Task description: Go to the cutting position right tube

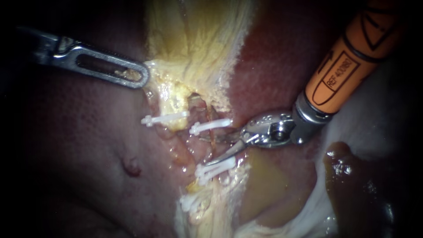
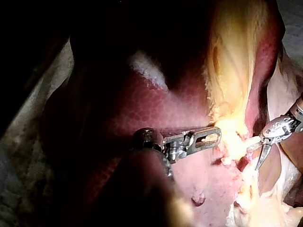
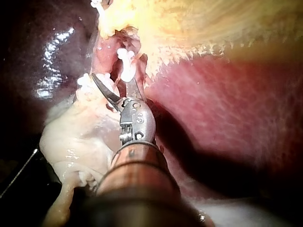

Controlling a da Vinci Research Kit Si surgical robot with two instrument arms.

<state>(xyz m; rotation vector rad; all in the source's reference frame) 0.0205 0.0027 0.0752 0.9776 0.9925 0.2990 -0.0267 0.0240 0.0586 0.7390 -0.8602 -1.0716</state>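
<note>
Blades of the right instrument [image 1: 207, 150], a spread pair of scissors, straddle the right tube [image 1: 212, 144] between clips [image 1: 210, 126] for cutting. Beyond it, the left instrument [image 1: 132, 75] seemingly pinches gallbladder [image 1: 198, 44] taut.

The slotted tip of the left instrument [image 1: 136, 75] is seen in dull grey metal, while the curved blades of the right instrument [image 1: 213, 150] are of bright polished metal, backed by a smooth, matt orange sleeve [image 1: 348, 61]. The small white clips [image 1: 165, 117] are shown as smooth, matt plastic. The dark red liver [image 1: 79, 145] is rendered smooth, wet and glossy, the pale yellow gallbladder tissue [image 1: 198, 39] fibrous, ragged and moist.
</note>
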